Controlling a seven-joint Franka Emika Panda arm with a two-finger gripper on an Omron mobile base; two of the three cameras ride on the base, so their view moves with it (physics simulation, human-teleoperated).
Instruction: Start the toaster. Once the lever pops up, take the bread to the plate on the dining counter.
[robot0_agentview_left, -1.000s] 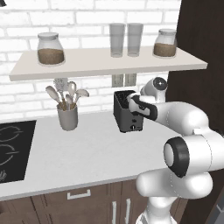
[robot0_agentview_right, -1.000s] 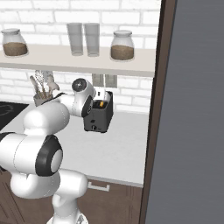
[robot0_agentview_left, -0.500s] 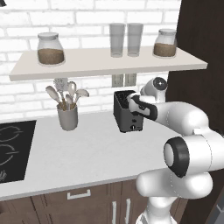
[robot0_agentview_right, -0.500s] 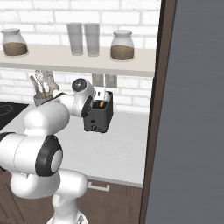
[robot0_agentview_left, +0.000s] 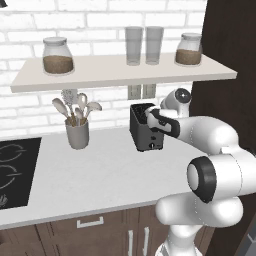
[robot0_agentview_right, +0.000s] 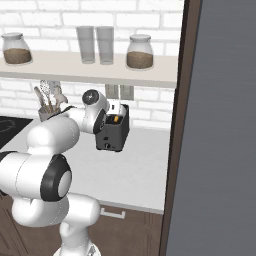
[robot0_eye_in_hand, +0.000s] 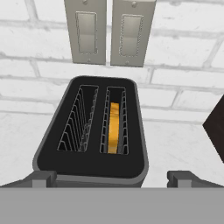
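The dark toaster (robot0_agentview_left: 142, 134) (robot0_agentview_right: 113, 138) stands on the grey-white worktop against the brick wall. From the hand view I look down into the toaster (robot0_eye_in_hand: 89, 162): the bread (robot0_eye_in_hand: 113, 127), yellow-orange, sits deep in the right slot and the left slot is empty. A bit of the bread (robot0_agentview_right: 116, 119) also shows from the right base view. My gripper (robot0_eye_in_hand: 111, 178) (robot0_agentview_left: 153, 120) (robot0_agentview_right: 103, 123) hovers just above the toaster's front edge, open, its fingers wide apart and holding nothing. I cannot make out the lever. The plate and the dining counter are out of view.
A grey utensil cup (robot0_agentview_left: 77, 133) stands left of the toaster, and a black cooktop (robot0_agentview_left: 11, 170) lies further left. A shelf (robot0_agentview_left: 120, 75) with jars and glasses hangs overhead. Two wall switches (robot0_eye_in_hand: 109, 30) sit behind the toaster. A tall dark panel (robot0_agentview_right: 220, 125) closes off the right.
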